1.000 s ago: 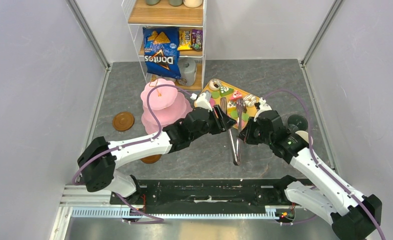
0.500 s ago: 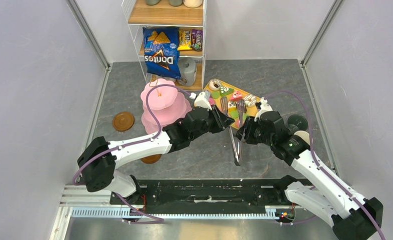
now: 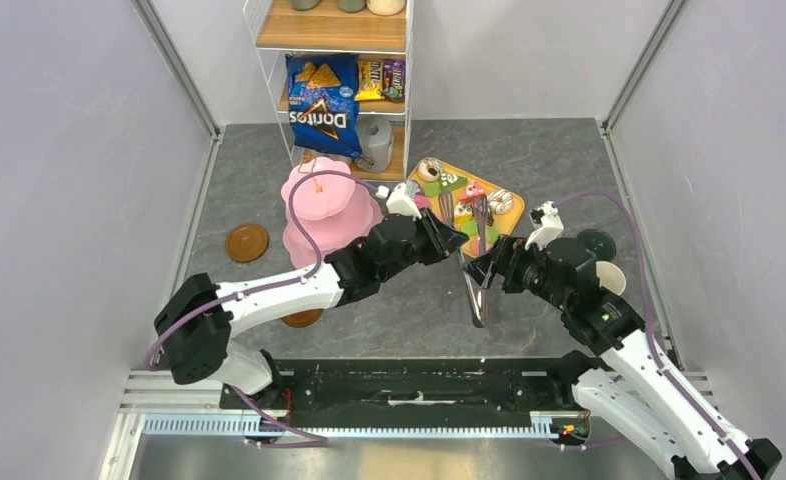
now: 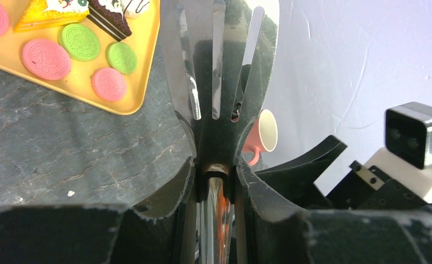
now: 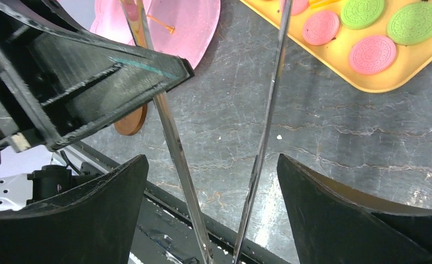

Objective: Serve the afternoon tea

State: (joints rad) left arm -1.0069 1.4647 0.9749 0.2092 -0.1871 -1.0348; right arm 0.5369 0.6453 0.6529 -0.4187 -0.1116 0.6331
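reading doritos upside down, the blue bag (image 3: pixel 321 105)

I'm driving two white-shelled arms with black joints, the left arm (image 3: pixel 274 290) and the right arm (image 3: pixel 669 390), each carrying a purple cable (image 3: pixel 589 192). Each wrist has a white camera block (image 3: pixel 547 222), and the fingers (image 5: pixel 340 214) are matte black wedges.

Back of the grey stone-look table (image 3: pixel 569 160) there's a white wire shelf unit (image 3: pixel 334 35) with wooden boards. A blue Doritos bag (image 3: pixel 321 104) leans on it, candy packs (image 3: pixel 381 78) right beside. The metal tongs (image 3: pixel 476 290) are splayed open in a V, forked heads over the yellow tray (image 4: pixel 145 60).
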